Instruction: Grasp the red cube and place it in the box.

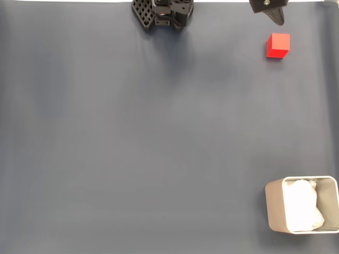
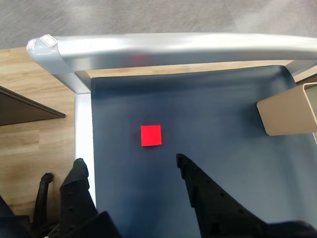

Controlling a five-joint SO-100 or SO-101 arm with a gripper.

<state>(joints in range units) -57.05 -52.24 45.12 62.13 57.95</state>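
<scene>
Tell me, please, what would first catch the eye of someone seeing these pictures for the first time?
The red cube stands out most, bright against the dark blue mat, near the top right of the fixed view. Next comes the beige box with its white lining, at the bottom right corner of that view. In the wrist view the black fingers are spread open, just short of the cube, touching nothing.

Dark blue table [image 1: 132, 137] — bearing the red cube [image 1: 277, 45] and the box [image 1: 273, 206].
</scene>
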